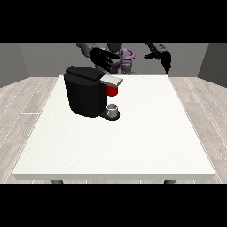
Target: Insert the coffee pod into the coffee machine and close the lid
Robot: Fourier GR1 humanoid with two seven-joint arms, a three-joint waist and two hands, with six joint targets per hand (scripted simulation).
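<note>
a black coffee machine [84, 95] is shown standing on the white table [133, 142], toward the view's left and in the far half of the surface; all other positions are given relative to it. a silver-grey lid [111, 80] is seen projecting from the machine's top toward the view's right, lying almost level; whether it is fully latched cannot be told. directly beneath the lid a red body, taken to be the coffee pod [112, 91], is seen seated in the brew head, so insertion is judged done and only the closing, if any remains, is left. at the machine's foot, below the pod, a small grey cup [113, 109] is set on the drip base, placed there to catch the brew. just behind and above the machine's top, the hand at the view's left [103, 59] is held with its fingers spread and curled round nothing, apart from the lid; this placement is judged a drawing back from the lid, which is already down. well to the right of the machine, and behind the table's far edge, the hand at the view's right [160, 56] is raised clear of the work, presumably kept out of the way; the set of its fingers cannot be told.
</note>
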